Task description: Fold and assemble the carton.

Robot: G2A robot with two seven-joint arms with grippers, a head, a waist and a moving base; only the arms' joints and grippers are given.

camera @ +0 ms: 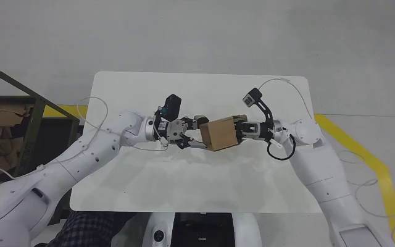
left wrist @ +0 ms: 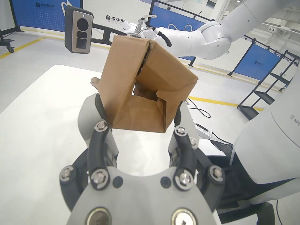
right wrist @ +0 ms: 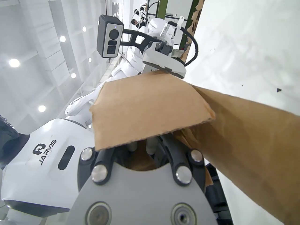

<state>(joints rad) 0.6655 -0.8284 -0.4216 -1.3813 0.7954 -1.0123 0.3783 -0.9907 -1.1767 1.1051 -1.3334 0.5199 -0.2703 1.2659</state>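
left gripper (left wrist: pixel 139 105) sits at the carton's (left wrist: pixel 154 71) open end, which faces it; whether it clamps, i cannot tell. right gripper (camera: pixel 242 130) pinches the far end. carton hangs above the table's (camera: pixel 148 179) middle, long axis running from arm to arm, well apart from every table edge.

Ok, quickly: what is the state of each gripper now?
Left gripper: partly closed, its fingers on either side of the carton end.
Right gripper: closed, holding the carton.
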